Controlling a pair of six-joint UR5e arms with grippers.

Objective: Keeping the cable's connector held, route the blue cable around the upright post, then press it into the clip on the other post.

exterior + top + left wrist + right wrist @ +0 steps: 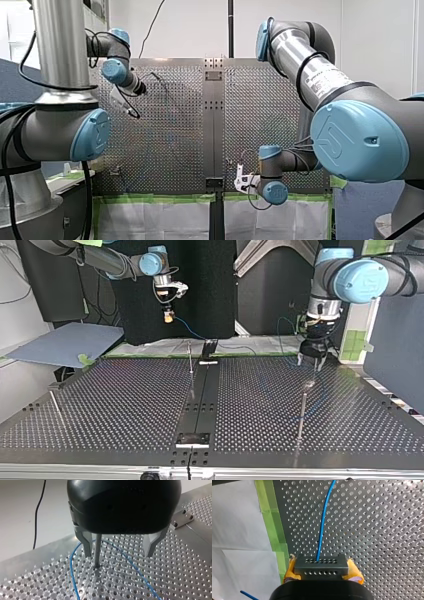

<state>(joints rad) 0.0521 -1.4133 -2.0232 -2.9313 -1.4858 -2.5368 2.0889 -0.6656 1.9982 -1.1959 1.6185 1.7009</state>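
Fingers (86, 542) of my left gripper (118, 551) are standing wide apart in the left wrist view, gripping nothing. The upright post (97, 550) is rising from the perforated table (175, 575) between them, just beside one finger. The blue cable (71, 572) is lying on the table and curving around the post's far side, running back toward the camera on both sides. Whether it is touching the post I cannot tell.

In the right wrist view, my right gripper (321, 566) is clamping the connector (320, 567), a grey block with rows of small holes, between its yellow pads (355, 573). The cable is leaving the block and running ahead of the gripper over the table, with green tape (272, 522) edging the table beside the gripper.

In the top view, my right gripper is hanging in the upper left of the frame, above the table's far edge, and the cable is drooping from it toward the centre. My left gripper is hovering at the right, fingers spread and pointing down. The upright post (302, 412) is standing in the lower right.

In the front view, my left gripper is sitting at the upper left and my right gripper at the lower centre. The jaws and the cable are showing too small there to read.
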